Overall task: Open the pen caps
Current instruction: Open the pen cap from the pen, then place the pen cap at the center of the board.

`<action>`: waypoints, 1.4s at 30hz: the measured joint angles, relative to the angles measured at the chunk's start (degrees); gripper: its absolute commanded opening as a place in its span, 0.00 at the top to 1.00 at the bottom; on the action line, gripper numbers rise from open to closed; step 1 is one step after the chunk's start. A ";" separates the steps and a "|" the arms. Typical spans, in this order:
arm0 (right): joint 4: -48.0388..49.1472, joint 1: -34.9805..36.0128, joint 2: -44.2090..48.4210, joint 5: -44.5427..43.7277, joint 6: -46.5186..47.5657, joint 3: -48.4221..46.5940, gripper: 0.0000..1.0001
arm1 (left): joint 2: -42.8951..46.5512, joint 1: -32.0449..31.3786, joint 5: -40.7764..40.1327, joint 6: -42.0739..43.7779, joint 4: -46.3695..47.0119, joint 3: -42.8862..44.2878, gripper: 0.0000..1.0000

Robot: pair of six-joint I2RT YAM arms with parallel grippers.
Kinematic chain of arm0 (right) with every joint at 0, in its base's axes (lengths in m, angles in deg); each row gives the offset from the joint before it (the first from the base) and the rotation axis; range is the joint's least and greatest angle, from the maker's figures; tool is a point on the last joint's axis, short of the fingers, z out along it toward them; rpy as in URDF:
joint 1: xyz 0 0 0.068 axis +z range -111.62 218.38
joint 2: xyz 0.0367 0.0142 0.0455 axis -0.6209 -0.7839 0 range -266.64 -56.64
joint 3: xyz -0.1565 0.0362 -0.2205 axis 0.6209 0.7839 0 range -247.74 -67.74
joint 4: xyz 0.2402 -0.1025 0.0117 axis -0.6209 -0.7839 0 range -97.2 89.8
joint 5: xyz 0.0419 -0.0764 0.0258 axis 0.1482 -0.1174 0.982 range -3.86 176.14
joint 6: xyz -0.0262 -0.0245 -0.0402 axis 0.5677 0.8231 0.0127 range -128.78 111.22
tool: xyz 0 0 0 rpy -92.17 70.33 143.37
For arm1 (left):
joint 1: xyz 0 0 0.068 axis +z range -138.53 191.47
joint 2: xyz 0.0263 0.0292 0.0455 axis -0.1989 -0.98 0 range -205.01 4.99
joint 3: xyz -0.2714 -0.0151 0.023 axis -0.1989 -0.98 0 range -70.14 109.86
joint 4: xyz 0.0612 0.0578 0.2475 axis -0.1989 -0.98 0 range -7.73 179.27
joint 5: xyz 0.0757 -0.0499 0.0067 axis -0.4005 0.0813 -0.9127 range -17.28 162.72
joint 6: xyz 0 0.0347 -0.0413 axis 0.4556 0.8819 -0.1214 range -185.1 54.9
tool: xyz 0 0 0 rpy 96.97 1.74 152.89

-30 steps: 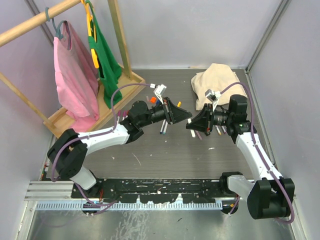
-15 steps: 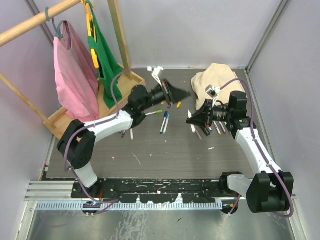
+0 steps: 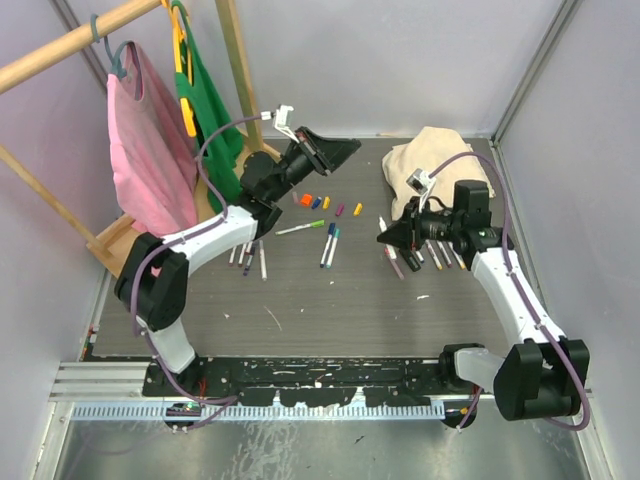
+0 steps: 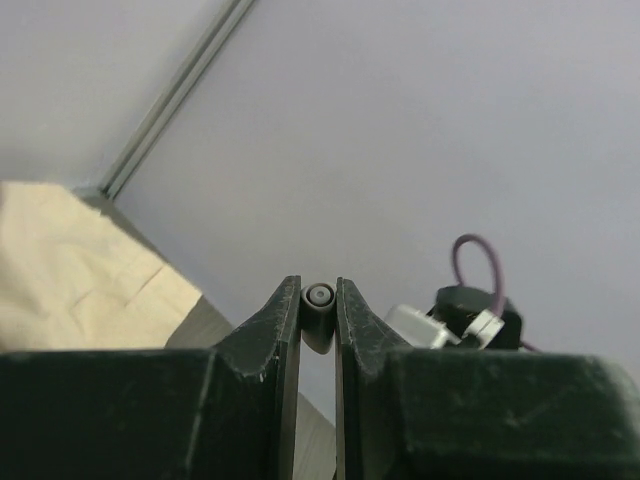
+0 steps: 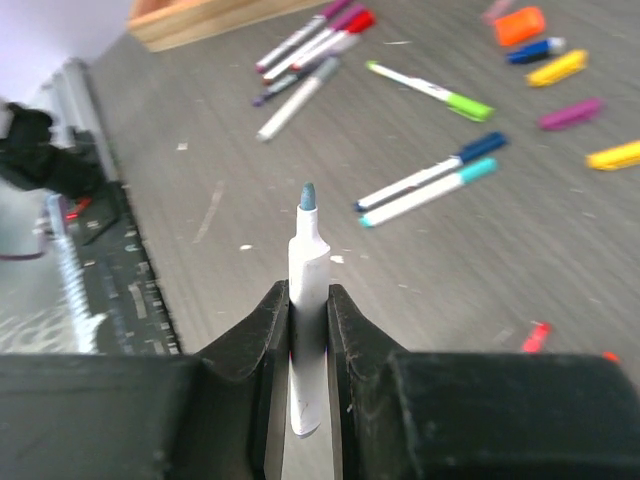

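Note:
My left gripper is raised near the back wall and is shut on a small dark pen cap, seen end-on between the fingertips. My right gripper is shut on a white pen barrel whose bare bluish tip points out over the table. Loose caps lie on the table in a row: orange, blue, yellow, purple and another yellow one. They also show in the right wrist view, the orange cap farthest.
Capped pens lie mid-table: a green-capped one, a blue and teal pair, several by the wooden rack base and several under my right arm. A beige cloth lies back right. Pink and green garments hang at the left.
The grippers were together at mid-table; my left arm has swung up and back-left with the cap. My right gripper has drawn slightly right with the uncapped barrel.

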 measured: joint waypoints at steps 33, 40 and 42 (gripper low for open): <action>-3.02 -6.45 3.37 -26.91 6.99 -1.27 0.99 | -34.07 -10.88 -27.15 15.21 -73.11 41.33 1.00; -3.04 -6.73 3.39 -27.26 6.99 -1.27 0.99 | -44.06 -11.30 -30.23 18.18 -82.73 56.94 1.00; -3.04 -6.86 3.41 -27.43 6.99 -1.27 0.99 | -46.58 -11.30 -30.67 18.56 -84.59 60.15 1.00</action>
